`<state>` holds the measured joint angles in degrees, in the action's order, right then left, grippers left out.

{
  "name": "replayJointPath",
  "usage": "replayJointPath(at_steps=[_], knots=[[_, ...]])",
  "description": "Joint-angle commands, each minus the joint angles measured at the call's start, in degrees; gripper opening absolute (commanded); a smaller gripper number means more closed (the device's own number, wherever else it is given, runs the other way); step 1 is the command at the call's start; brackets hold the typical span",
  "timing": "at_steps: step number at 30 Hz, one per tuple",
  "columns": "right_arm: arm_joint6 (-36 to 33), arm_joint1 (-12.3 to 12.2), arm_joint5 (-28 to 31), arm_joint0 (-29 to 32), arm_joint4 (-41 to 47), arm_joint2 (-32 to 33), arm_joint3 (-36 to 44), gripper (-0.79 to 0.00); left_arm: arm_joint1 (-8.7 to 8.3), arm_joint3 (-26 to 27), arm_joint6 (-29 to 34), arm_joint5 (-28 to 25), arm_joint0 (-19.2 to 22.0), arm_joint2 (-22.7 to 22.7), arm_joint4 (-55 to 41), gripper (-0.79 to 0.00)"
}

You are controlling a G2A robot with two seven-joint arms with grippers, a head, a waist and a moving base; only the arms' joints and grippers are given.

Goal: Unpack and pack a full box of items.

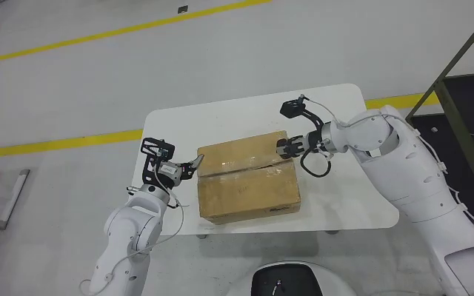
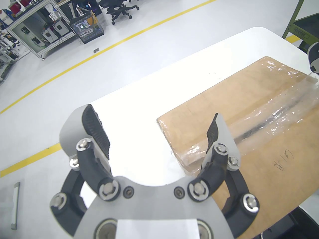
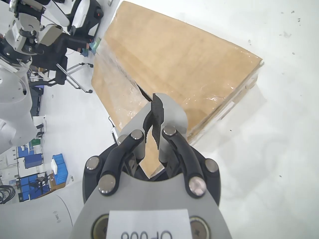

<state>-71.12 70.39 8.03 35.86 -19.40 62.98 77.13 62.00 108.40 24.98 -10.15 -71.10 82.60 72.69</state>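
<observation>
**Box still sealed: unpacking is at its very first step**

The cardboard box (image 1: 248, 181) sits near the middle of the white table (image 1: 348, 200), a little toward the table's 6 o'clock edge. Both top flaps lie flat and closed. A strip of clear tape (image 2: 269, 115) covers the centre seam, which runs roughly from the box's 9 o'clock end to its 3 o'clock end. No items lie out on the table, so by my reading nothing is unpacked yet.

The right gripper (image 3: 152, 100) is at the box's 3 o'clock end, right on the seam, with its fingers pressed together. In the left wrist view a bit of tape stands up from the lid at that far end. This suggests the tape end is being worked loose. I cannot tell whether tape is actually pinched between the pads.

The left gripper (image 2: 152, 110) is at the box's 9 o'clock end with its fingers spread wide and holding nothing. One finger is over the taped end of the lid and the other is out over bare table. Whether it touches the cardboard is unclear.

Almost all of the task looks to be ahead:
- strip the tape along the seam
- fold the flaps back
- lift the contents out
- put them back in and close the box
</observation>
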Motion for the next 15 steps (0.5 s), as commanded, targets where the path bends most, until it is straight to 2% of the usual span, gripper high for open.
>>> replayJointPath(at_steps=[1,9,10,11,12,13,14,15], knots=[[0.1,-0.1,0.0,0.0,-0.1,-0.1,0.0,-0.785,0.0,0.0,0.0,0.0,0.0,0.0,0.0,0.0],[0.4,-0.5,0.9,-0.1,-2.3,-1.2,-1.0,-0.785,0.01,0.0,-0.1,-0.1,-0.1,-0.1,-0.1,0.0],[0.4,-0.5,1.0,-0.1,-2.2,-1.3,-1.1,-0.785,0.02,-0.1,-0.6,-0.5,-0.4,-0.1,-0.2,-0.24],[0.6,-0.5,1.2,-0.1,-1.9,-1.3,-1.1,-0.785,0.03,-0.2,-0.7,-0.6,-0.5,-0.2,0.0,-0.446],[0.6,-0.6,1.3,-0.1,-1.8,-1.3,-1.2,-0.785,0.06,-0.3,-0.7,-0.8,-0.6,-0.4,-0.1,-0.496],[0.6,-0.6,1.5,-0.1,-1.9,-1.4,-1.2,-0.785,0.1,-0.7,-0.3,-1.2,-0.7,-0.7,-0.8,-0.683],[0.5,-0.6,1.8,0.0,-2.0,-1.5,-1.3,-0.785,0.13,-1.0,0.0,-1.6,-0.5,-0.9,-1.0,-0.785],[0.4,-0.7,1.9,0.0,-2.1,-1.6,-1.4,-0.785,0.16,-1.3,0.2,-1.9,-0.3,-1.2,-1.1,-0.785]])
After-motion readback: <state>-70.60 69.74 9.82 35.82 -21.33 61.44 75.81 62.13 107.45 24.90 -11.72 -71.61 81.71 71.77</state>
